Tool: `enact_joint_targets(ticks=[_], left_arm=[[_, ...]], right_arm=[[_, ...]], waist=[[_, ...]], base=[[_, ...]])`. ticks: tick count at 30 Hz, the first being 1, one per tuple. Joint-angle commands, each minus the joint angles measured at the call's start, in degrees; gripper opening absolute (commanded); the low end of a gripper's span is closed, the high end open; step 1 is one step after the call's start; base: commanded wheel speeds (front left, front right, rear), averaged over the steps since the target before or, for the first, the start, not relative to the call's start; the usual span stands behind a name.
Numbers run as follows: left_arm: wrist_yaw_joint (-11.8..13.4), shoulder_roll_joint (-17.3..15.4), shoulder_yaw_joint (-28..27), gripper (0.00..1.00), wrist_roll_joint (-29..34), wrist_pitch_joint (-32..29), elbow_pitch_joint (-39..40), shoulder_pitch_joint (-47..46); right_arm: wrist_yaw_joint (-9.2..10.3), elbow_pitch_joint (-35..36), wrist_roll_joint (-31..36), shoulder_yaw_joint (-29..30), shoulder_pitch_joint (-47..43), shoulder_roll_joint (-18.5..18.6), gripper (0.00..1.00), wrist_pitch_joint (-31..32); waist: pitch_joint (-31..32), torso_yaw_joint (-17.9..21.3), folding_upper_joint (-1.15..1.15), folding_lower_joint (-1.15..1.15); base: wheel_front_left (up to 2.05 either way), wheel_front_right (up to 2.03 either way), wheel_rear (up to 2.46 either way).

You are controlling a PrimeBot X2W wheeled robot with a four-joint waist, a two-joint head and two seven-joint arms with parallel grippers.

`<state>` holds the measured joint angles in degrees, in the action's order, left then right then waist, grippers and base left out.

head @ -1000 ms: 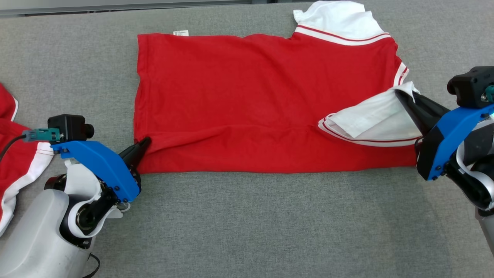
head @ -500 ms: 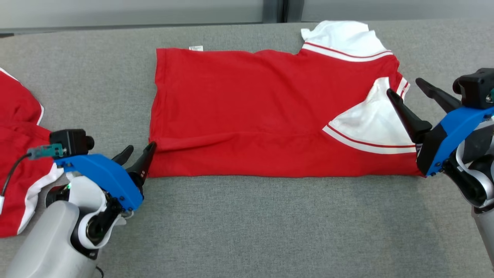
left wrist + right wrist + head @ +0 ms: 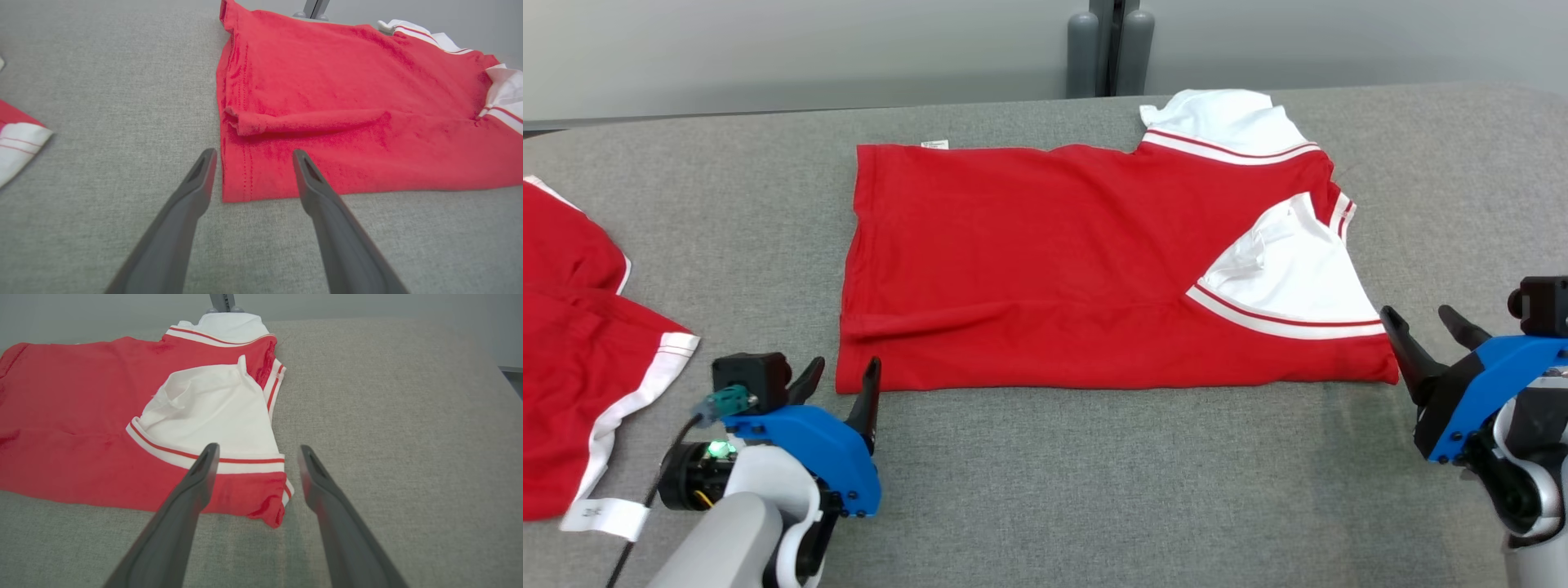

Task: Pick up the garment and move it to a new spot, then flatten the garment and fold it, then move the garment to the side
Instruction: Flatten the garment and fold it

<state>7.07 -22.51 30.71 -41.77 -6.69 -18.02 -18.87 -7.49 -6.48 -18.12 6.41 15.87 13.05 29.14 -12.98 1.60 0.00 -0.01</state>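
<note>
**Where It Lies, One Fold In: Red Shirt, Both Hands Clear**

As it lies across the middle of the head view, the red shirt [image 3: 1045, 269] is spread sideways on the grey surface [image 3: 1094, 490], hem at the left and shoulders at the right.

- **Near sleeve** [image 3: 1290, 282]: white, turned inward over the red body, with its striped cuff running toward the lower right corner. This reads as one lengthwise fold made.
- **Far sleeve** [image 3: 1225, 122]: at the upper centre-right, not yet brought in.
- **Lower long edge:** straight. The left wrist view shows a soft ridge above the lower left corner, probably where the doubled cloth ends.
- **Left hand** [image 3: 845, 367]: at the lower left, fingers spread wide and holding nothing. Its tips sit either side of the hem corner, and contact cannot be told.
- **Right hand** [image 3: 1416, 314]: at the lower right, equally wide and empty, just beside the shoulder corner.
- **Reason for placing:** a hand at each end of the near edge fits a fold laid along that edge. It also suits a fresh grasp for the next one.
- **Second red garment** [image 3: 580, 343]: at the left edge of the frame, well apart from the shirt.
- **Open room:** there is a broad bare strip along the bottom of the frame and bare surface right of the shoulders. The top is tighter, where the far sleeve nears the back edge by a grey post [image 3: 1109, 49]. The left is limited by the second garment.
</note>
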Motion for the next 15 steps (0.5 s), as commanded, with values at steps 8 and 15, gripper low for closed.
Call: enact_joint_targets(ticks=[8,15], left_arm=[[4.1,3.1,2.2,1.00,4.1,1.5,-8.1,-4.4],[3.4,4.7,3.8,1.00,4.9,1.5,-14.7,-5.8]], right_arm=[[-0.01,-2.9,7.9,7.2,0.9,-8.1,1.00,-2.3],[-0.01,-8.5,9.7,7.6,3.5,-9.6,1.00,-4.1]], waist=[[-2.4,1.1,0.00,0.01],[-4.2,1.3,0.00,0.01]], base=[[0.00,0.00,0.00],[0.00,0.00,0.00]])
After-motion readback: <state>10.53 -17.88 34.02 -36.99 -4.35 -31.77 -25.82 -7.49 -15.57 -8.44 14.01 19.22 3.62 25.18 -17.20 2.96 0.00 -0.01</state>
